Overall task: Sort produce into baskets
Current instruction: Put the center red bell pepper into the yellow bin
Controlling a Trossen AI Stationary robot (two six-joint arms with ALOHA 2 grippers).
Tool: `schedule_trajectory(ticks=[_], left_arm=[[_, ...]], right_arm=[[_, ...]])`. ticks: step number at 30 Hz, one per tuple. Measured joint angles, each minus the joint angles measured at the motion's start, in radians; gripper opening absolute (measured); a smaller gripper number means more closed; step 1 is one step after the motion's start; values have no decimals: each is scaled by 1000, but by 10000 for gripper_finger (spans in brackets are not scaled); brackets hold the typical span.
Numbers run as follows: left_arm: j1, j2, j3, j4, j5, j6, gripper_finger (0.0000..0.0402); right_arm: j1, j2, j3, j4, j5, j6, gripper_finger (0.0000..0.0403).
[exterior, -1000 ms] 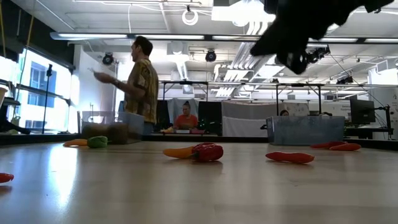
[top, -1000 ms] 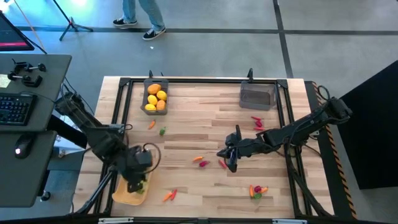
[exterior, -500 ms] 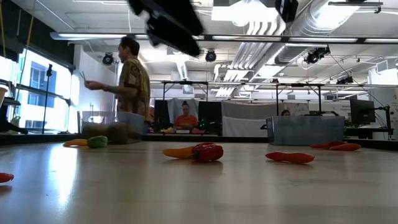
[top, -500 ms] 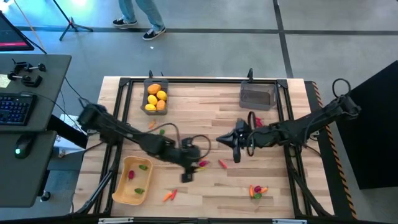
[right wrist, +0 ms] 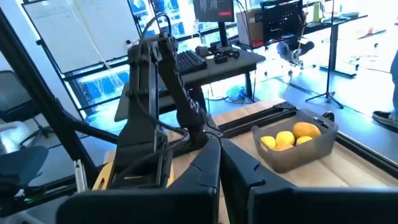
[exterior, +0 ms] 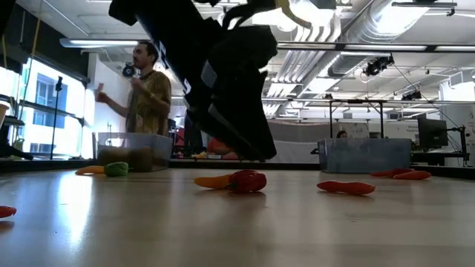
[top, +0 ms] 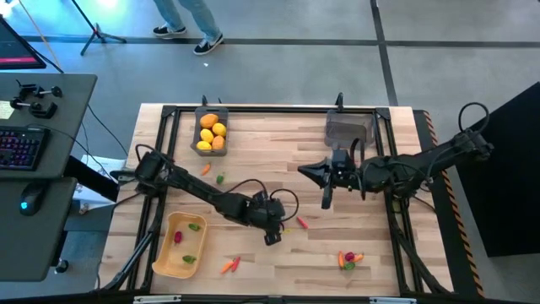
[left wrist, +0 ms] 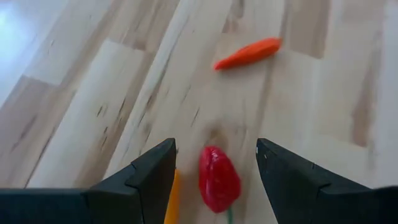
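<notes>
My left gripper (top: pixel 272 230) is open over the table's middle. Its two fingers stand on either side of a red pepper (left wrist: pixel 219 180), just above it and not touching; the low view shows the pepper (exterior: pixel 249 180) lying on the wood beside an orange piece (exterior: pixel 211 181). A slim red-orange chilli (left wrist: pixel 247 53) lies beyond. My right gripper (top: pixel 304 169) is shut and empty (right wrist: pixel 219 163), held level above the table right of the middle. A dark bin (top: pixel 211 131) holds yellow and orange fruits. A second dark bin (top: pixel 348 131) stands at the far right. The tan tray (top: pixel 169 257) holds green and red pieces.
Loose produce lies about: a carrot (top: pixel 205 169) and a green piece (top: pixel 220 178) at the left, a red chilli (top: pixel 301 223) in the middle, a carrot (top: pixel 229 265) and a small cluster (top: pixel 348 258) near the front edge. A black frame (top: pixel 270 108) borders the table. A person (exterior: pixel 148 93) stands beyond.
My left gripper has swung from over the tan tray toward the table's right and come down over the red pepper in the middle. My right gripper has risen over nearly the same spot right of the middle and tipped up to level. The produce has stayed in place.
</notes>
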Motion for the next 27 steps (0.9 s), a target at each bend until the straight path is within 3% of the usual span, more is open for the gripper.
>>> schedule_trajectory(ticks=[13,18,23,27], left_arm=[[-8,72,1,7,59,-24,193],[-16,72,2,-1,23,-15,133],[-3,25,0,-7,21,28,22],[16,-91,0,-78,-2,84,24]], right_arm=[[-1,-9,0,-27,23,-6,0],[-1,-9,0,-38,24,-6,0],[-1,-9,0,-57,39,-6,0],[-1,-9,0,-62,49,-6,0]])
